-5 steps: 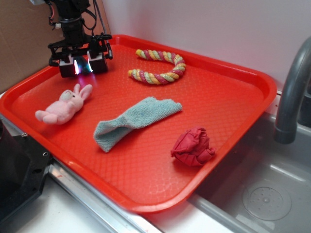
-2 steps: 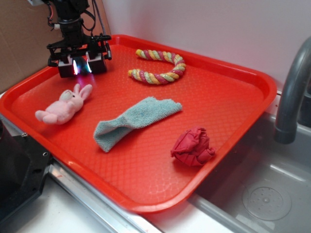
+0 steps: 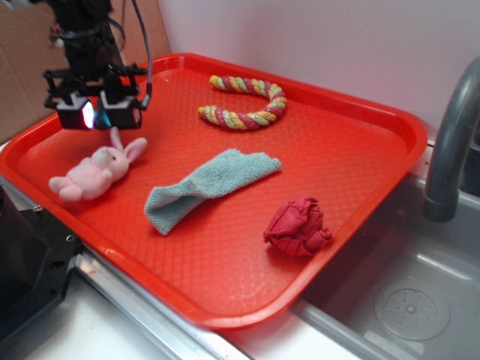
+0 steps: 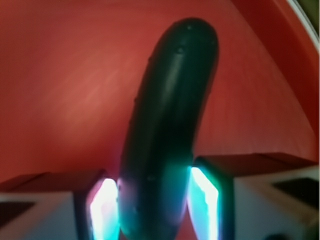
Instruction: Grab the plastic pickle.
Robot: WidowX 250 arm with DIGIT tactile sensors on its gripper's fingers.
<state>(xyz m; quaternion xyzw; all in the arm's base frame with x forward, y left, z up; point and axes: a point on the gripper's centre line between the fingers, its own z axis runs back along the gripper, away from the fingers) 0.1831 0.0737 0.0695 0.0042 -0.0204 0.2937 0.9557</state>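
Dark green pickle: one plastic pickle (image 4: 167, 130), bumpy and curved, clamped between the two lit pads (image 4: 202, 200), its far end sticking out over the tray.
Tool: one tool (image 3: 96, 114) at the far left, pinching the pickle, lifted off the tray above the bunny.
Bunny: one pink plush bunny (image 3: 94, 169), lying near the left rim.
Cloth: one light teal cloth (image 3: 206, 184), mid-tray.
Rope: one striped rope toy (image 3: 244, 103), far side.
Rag: one crumpled red rag (image 3: 298, 227), right.
Tray: one red tray (image 3: 352, 161), bearing everything.
Sink: steel basin (image 3: 405, 292) and grey faucet (image 3: 450, 142), far right.
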